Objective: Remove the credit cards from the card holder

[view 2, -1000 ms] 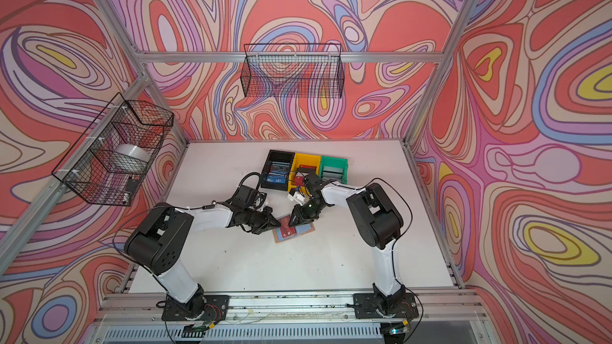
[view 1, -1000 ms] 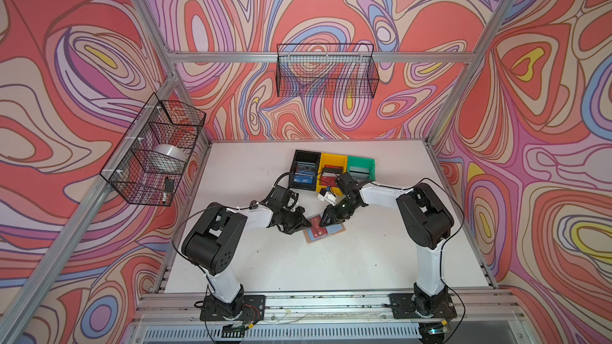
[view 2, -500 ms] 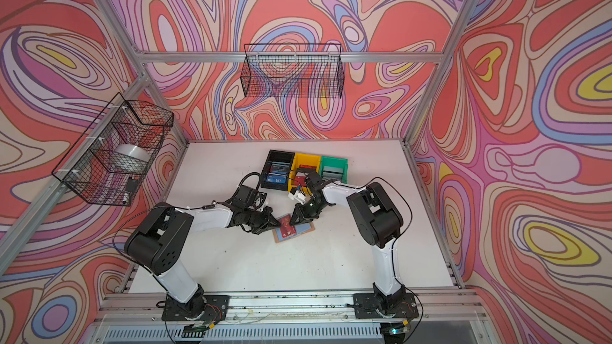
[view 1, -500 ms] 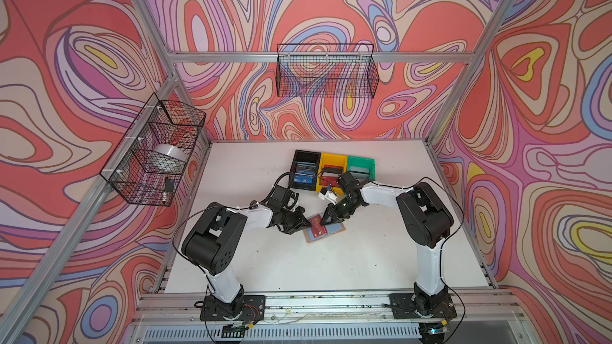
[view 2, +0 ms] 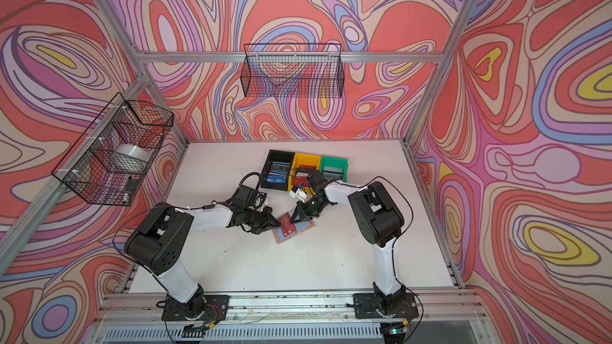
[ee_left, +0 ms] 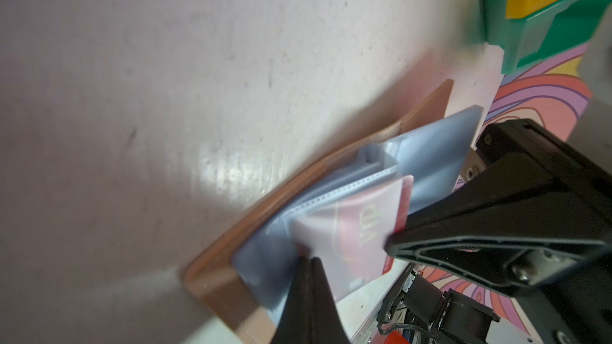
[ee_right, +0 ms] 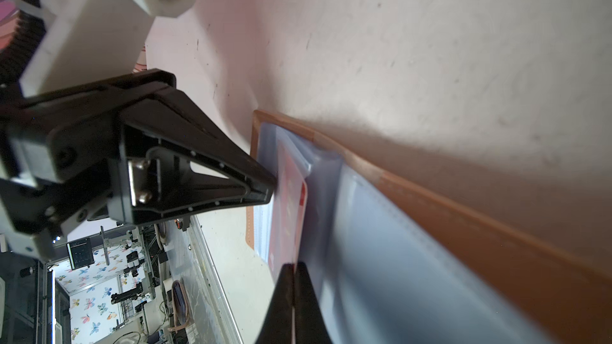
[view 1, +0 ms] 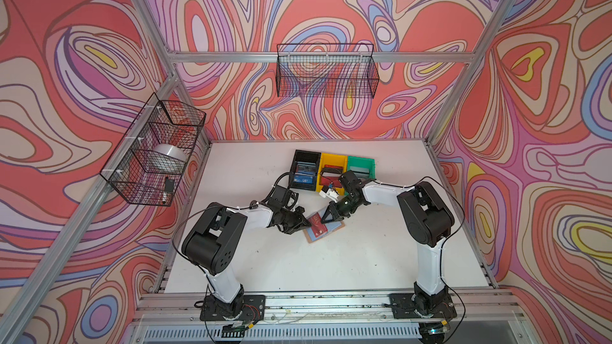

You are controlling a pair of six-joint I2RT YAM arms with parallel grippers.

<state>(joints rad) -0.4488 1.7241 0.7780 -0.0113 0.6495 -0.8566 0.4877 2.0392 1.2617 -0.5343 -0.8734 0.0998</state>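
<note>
Right gripper (ee_right: pixel 293 271), its jaws just drawn together from a partial gap, is now pinching the edge of a red credit card (ee_right: pixel 288 193) that is sitting mostly inside a clear sleeve (ee_left: pixel 430 160). Directly opposite its tips, the left gripper (ee_left: pixel 309 261) is clamping that sleeve shut-jawed, bracing the open card holder (ee_right: pixel 463 220) on the table (ee_left: pixel 165 61); the pull-out looks ready to begin.

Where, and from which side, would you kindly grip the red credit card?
Probably the red credit card by its bare edge outside the clear sleeve, coming from the right arm's side along its plane; plastic covers the rest, and the left end effector pinches the sleeve opposite.
</note>
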